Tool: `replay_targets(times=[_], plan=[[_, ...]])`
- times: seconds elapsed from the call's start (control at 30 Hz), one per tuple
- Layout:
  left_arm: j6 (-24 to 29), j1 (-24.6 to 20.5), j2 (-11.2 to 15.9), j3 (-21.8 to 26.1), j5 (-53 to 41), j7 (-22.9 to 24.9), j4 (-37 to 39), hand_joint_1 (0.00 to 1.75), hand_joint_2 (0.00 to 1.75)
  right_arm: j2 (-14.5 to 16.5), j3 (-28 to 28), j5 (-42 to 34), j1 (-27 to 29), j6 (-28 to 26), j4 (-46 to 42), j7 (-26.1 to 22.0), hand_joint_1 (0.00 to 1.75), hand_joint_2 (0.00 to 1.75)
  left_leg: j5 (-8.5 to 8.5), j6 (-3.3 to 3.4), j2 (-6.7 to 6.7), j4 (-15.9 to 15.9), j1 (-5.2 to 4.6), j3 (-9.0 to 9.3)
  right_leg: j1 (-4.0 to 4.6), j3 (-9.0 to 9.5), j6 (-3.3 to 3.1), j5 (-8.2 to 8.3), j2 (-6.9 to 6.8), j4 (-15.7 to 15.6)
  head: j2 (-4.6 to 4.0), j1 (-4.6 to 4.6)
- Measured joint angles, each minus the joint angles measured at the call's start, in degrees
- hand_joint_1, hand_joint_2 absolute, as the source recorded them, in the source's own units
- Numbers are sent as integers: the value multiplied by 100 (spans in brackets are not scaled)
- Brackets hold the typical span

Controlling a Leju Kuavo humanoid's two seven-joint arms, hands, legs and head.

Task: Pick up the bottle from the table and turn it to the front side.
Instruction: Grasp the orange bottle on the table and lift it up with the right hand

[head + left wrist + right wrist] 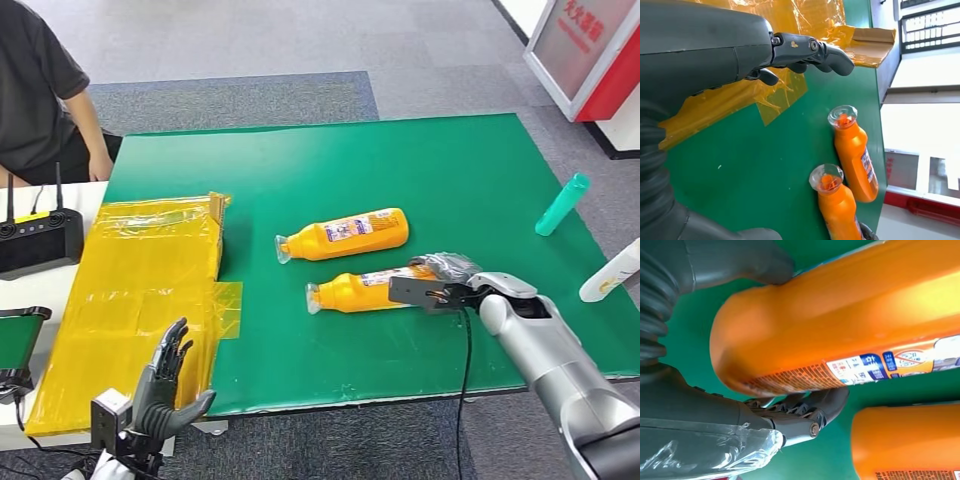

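- Silver-armed, your right hand (438, 283) reaches in low from the right, thumb on one side and fingers (806, 407) on the other side of the near bottle's (362, 291) base, gripping it.
- That orange bottle lies flat on the green table (453, 170), long axis running left-right, cap to the left, label partly showing.
- A second bottle (343, 237) lies just beyond it, roughly parallel.
- Your left hand (167, 380) hovers near the yellow box (143, 280), fingers spread, holding nothing.

Two orange bottles (355, 232) with white-and-blue labels lie on a green table (453, 170) beside yellow wrapping (143, 270).
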Motion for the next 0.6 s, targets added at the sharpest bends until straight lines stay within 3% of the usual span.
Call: replay_targets(times=[0.6], plan=[[17, -41, 48, 2, 44, -2, 32, 0, 175, -6, 304, -40, -149, -75, 45, -17, 175, 175, 0, 0, 0, 0, 0, 0, 0, 0, 0, 0, -1, 0, 0, 0]])
